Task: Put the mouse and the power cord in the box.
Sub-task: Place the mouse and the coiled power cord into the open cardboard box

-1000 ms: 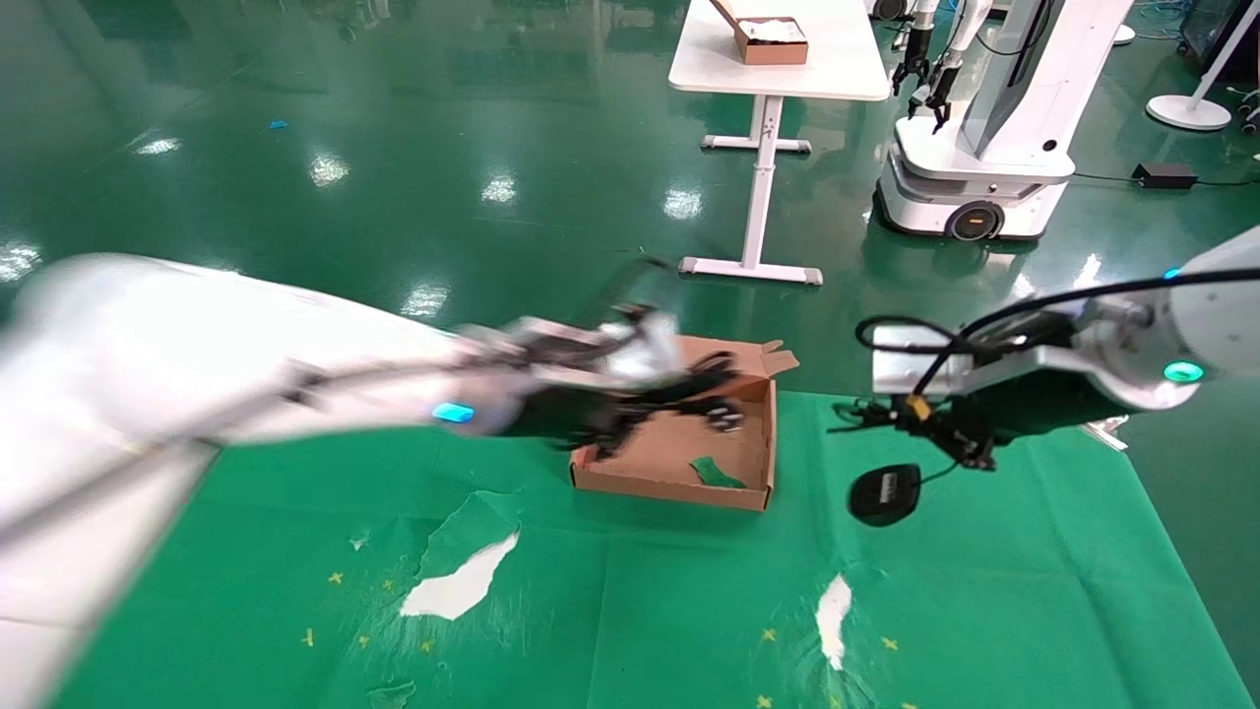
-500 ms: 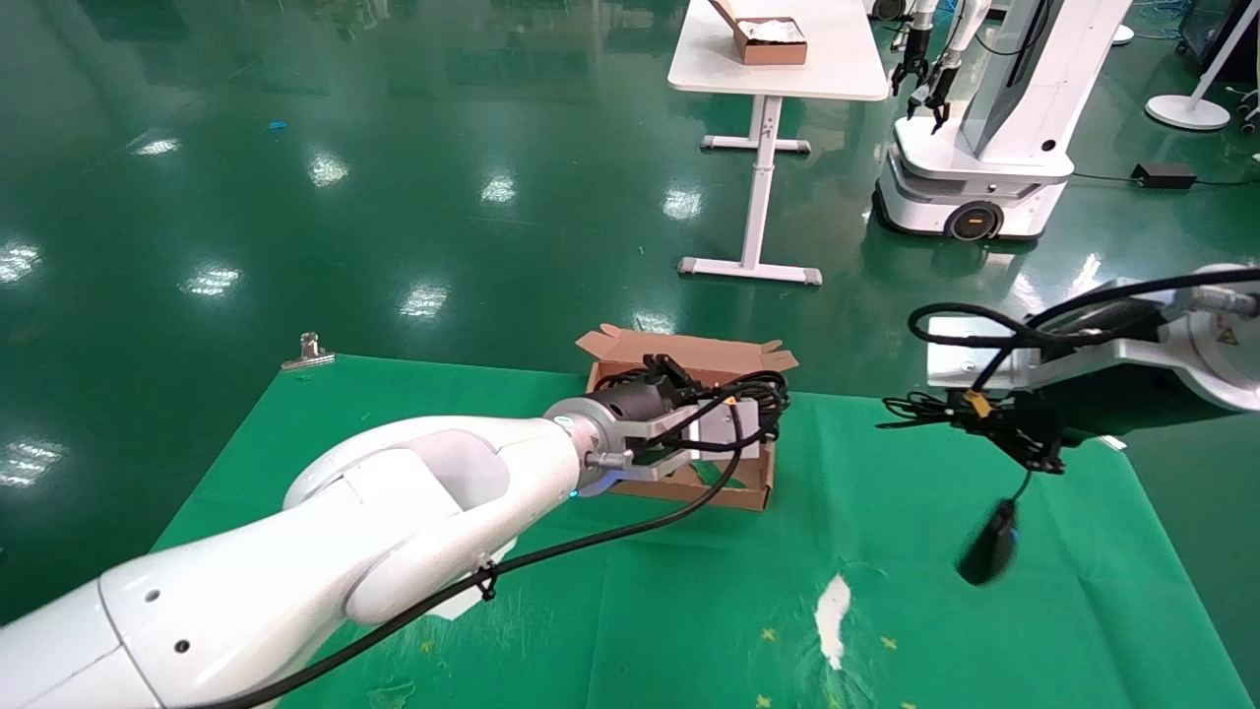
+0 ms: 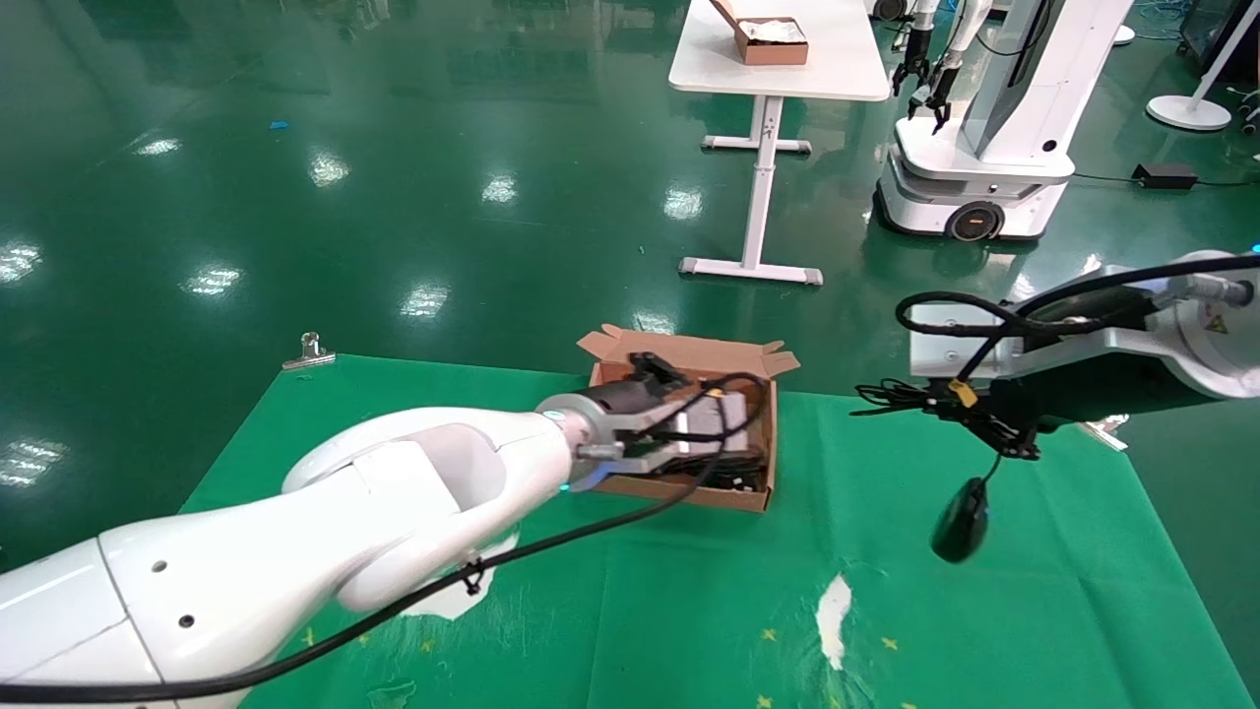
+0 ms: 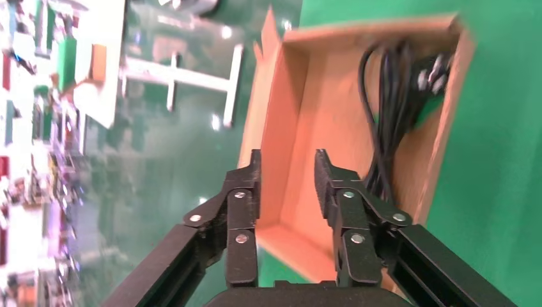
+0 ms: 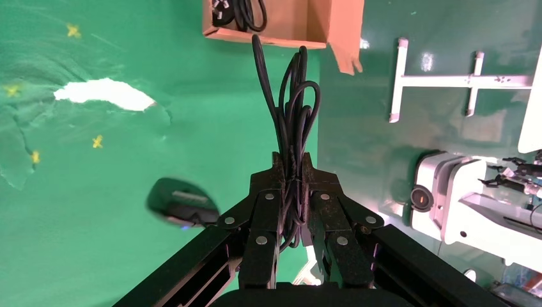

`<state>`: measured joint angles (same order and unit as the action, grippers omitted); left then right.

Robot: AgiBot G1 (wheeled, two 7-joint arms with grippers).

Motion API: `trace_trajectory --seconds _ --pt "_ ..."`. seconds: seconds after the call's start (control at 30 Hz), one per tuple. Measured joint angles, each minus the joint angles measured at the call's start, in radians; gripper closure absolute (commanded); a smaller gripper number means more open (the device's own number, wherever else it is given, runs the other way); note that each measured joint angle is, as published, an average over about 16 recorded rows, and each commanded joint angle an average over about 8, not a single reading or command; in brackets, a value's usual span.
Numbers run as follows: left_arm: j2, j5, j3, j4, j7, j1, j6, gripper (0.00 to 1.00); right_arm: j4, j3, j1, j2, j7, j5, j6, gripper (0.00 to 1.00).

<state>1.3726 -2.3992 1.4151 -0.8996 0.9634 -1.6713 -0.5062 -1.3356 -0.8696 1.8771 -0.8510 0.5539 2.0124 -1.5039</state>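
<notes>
The brown cardboard box [image 3: 689, 489] stands open on the green mat. Inside it, the looped black power cord [image 3: 736, 467] lies along one wall, plug [image 4: 434, 70] at the far end. My left gripper [image 3: 658, 370] hovers over the box's inside [image 4: 319, 115], open and empty [image 4: 287, 157]. To the right of the box, my right gripper [image 3: 970, 418] is shut on the bundled thin wire [image 5: 291, 128] of the mouse [image 3: 960, 520]. The black mouse [image 5: 182, 203] dangles below that gripper, above the mat. The box [image 5: 319, 19] and the cord [image 5: 243, 13] also show in the right wrist view.
The green mat [image 3: 630, 611] has torn white patches [image 3: 458, 586]. A metal clip [image 3: 310, 347] lies at its far left corner. Beyond it stand a white table [image 3: 778, 69] with a smaller brown box [image 3: 768, 41] and another white robot [image 3: 984, 158].
The power cord, held over the box by the left gripper before, now lies in the box, and that gripper is open. The mouse swung right, then slightly back, under the right gripper.
</notes>
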Motion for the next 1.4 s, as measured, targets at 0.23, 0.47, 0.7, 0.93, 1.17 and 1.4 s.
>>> trace_trajectory --seconds 0.23,0.47,0.7,0.93,1.17,1.4 --pt "-0.041 0.039 -0.004 0.113 0.061 -0.055 -0.010 0.00 0.012 -0.002 0.002 -0.019 -0.024 -0.007 0.023 1.00" --pt "-0.116 0.094 -0.026 0.217 0.080 -0.111 -0.050 0.00 0.080 -0.010 0.003 -0.079 -0.084 -0.011 0.070 1.00" --pt "-0.170 0.125 -0.034 0.254 0.068 -0.134 -0.083 0.00 0.248 -0.024 0.009 -0.198 -0.220 -0.017 0.161 1.00" --pt "-0.178 0.129 -0.033 0.258 0.063 -0.135 -0.089 0.00 0.510 -0.034 0.027 -0.360 -0.435 -0.037 0.299 1.00" --pt "-0.178 0.130 -0.033 0.258 0.062 -0.135 -0.089 0.00 0.703 -0.061 0.016 -0.483 -0.641 -0.090 0.501 1.00" --pt "-0.177 0.130 -0.033 0.259 0.061 -0.135 -0.088 0.00 0.750 -0.132 -0.037 -0.521 -0.748 -0.183 0.673 1.00"
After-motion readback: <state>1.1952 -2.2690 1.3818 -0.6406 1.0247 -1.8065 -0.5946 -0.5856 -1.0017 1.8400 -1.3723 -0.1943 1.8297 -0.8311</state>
